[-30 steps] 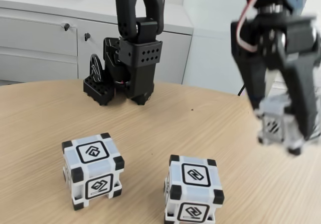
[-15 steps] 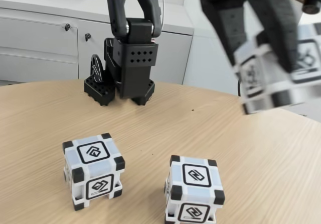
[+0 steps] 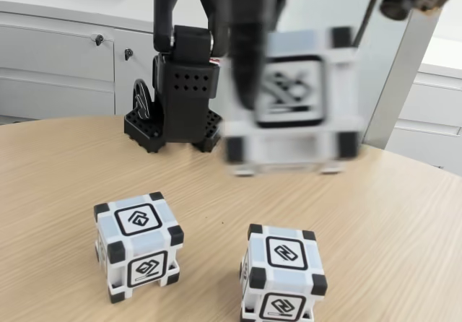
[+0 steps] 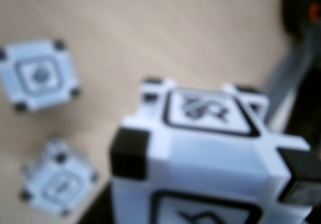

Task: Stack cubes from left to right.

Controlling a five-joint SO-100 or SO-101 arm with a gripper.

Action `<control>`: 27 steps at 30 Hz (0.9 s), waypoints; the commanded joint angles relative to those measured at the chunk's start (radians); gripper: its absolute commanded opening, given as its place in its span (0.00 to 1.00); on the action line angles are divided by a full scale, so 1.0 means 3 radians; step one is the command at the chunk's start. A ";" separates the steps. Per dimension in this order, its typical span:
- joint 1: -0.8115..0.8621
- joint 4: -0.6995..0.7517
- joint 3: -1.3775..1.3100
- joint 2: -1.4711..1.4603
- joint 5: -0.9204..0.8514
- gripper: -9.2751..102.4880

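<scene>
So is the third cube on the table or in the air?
In the air: the third cube hangs blurred in the end effector, above the table.

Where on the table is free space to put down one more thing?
Bare wood lies left of the left cube, right of the right cube, and between these cubes and the arm's base. The carried cube in the hand crowds the air above the middle.

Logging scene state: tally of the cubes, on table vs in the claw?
Cubes on the table: 2, the left cube and the right cube.
Cubes held in the claw: 1, the lifted cube, blurred in the fixed view.
Total: 3 cubes.
</scene>
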 commanded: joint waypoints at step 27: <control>0.0389 0.0000 0.0481 0.0072 -0.0460 0.18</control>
